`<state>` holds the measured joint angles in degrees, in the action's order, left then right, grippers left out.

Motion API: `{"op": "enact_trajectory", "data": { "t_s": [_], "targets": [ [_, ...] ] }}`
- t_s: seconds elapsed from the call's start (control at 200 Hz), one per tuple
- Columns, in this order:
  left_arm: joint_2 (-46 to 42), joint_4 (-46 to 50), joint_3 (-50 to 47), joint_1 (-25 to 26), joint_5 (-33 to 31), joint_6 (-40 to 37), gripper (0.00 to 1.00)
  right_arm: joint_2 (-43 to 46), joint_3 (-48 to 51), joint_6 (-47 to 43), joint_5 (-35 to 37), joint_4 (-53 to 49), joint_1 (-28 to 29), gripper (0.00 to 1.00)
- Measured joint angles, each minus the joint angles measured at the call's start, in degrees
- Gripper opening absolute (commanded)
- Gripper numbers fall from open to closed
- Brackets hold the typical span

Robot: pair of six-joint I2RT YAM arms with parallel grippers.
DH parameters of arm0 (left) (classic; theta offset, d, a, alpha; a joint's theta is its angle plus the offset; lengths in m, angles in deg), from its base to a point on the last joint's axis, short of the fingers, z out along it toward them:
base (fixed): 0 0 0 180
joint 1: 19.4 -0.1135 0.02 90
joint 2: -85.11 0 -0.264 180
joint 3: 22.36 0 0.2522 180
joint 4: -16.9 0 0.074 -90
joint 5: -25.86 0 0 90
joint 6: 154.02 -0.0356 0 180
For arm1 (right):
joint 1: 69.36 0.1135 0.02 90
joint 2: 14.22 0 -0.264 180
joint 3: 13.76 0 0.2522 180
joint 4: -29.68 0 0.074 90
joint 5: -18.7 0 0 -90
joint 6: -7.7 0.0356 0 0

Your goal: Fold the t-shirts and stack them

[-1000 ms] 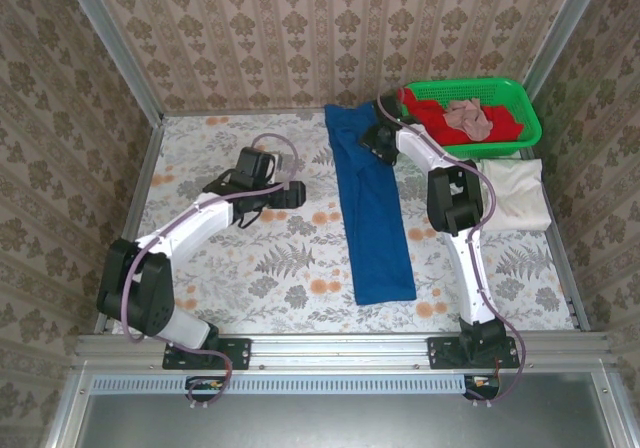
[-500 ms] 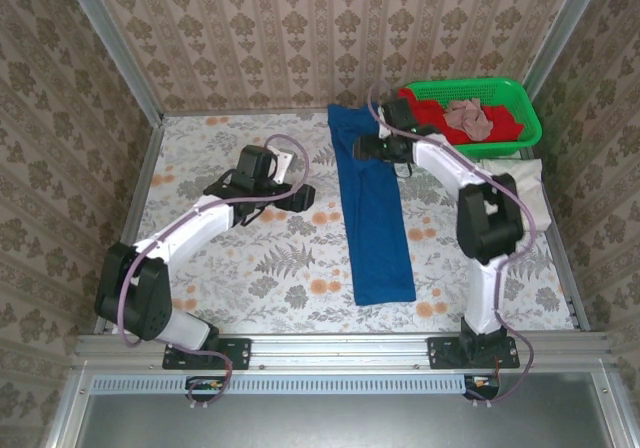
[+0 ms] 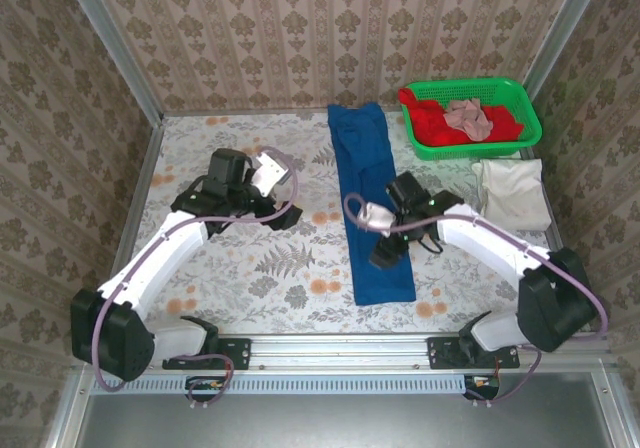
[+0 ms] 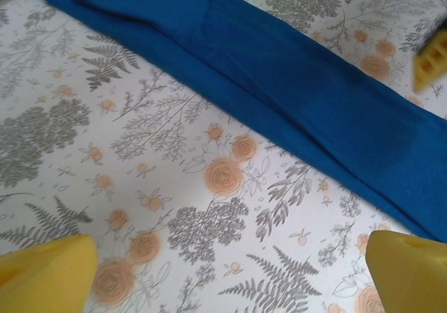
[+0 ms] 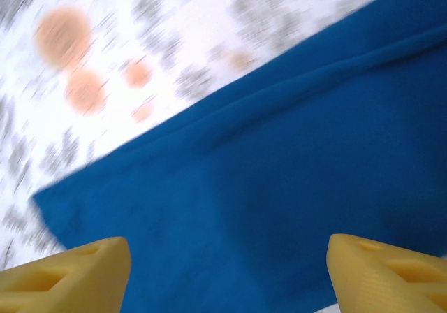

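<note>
Blue cloth runs down the middle of the table (image 3: pixel 250 278) in the top view: the royal-blue t-shirt (image 3: pixel 372 198) lies as a long narrow strip, and the cream t-shirt (image 3: pixel 512 193) rests at the right, near the green basket (image 3: pixel 528 118). The right gripper (image 3: pixel 388 250) has swung from the strip's far end toward its near end. The left gripper (image 3: pixel 285 213) hangs left of the strip.

In the left wrist view the fingers (image 4: pixel 42 274) are spread wide and empty, short of the blue shirt.

The right wrist view is blurred; its fingers (image 5: pixel 70 271) are parted, holding nothing, over the shirt. The crosswise fold probably comes next.
</note>
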<state>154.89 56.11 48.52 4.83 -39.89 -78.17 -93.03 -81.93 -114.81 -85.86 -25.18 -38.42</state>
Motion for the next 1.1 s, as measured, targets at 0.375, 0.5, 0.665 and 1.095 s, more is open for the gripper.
{"op": "enact_trajectory", "data": {
  "t_s": [0.375,0.5,0.665,1.095],
  "targets": [
    [-7.23,8.07,-3.17,-3.34,8.44,-9.03,1.0,8.61,9.57,-6.99,7.56,-3.87,14.62,0.7],
    [-9.7,12.35,-3.17,-3.63,11.72,-12.13,1.0,6.29,12.17,-7.43,8.46,-2.34,17.16,0.68],
    [-13.29,14.69,-3.56,-3.69,14.14,-14.73,1.0,3.34,13.68,-7.43,9.55,1.03,17.99,0.65],
    [-13.75,16.0,-5.09,-4.37,15.19,-17.68,1.0,-3.34,14.86,-4.39,14.88,8.2,18.86,0.3]
  ]
}}
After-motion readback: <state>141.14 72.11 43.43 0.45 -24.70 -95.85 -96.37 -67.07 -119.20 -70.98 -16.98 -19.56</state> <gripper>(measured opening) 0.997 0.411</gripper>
